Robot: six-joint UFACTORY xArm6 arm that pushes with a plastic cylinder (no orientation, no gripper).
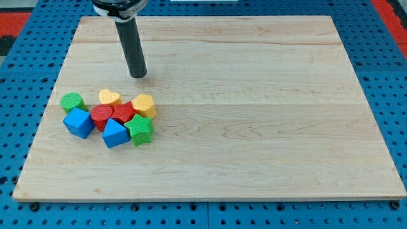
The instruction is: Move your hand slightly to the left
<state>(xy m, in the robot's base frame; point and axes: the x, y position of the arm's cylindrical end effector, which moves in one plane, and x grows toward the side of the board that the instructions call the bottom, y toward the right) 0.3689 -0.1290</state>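
Wooden board (254, 95) carries one cluster: green cylinder (72, 101), blue cube (79, 122), yellow heart (109, 97), two red blocks (102, 116) (123, 112), blue wedge (114, 133), green star (140, 129), yellow hexagon (144, 105). My tip (138, 76), a bare rod gripping nothing, stands beyond the hexagon, apart.

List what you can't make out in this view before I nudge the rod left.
- Arm above the rod: cut off by the view's top edge.
- Red blocks and: partly hidden by neighbours, so their shapes are unclear.
- My tip sits beyond the cluster, apart from the yellow heart; whether it touches the board can't be told.
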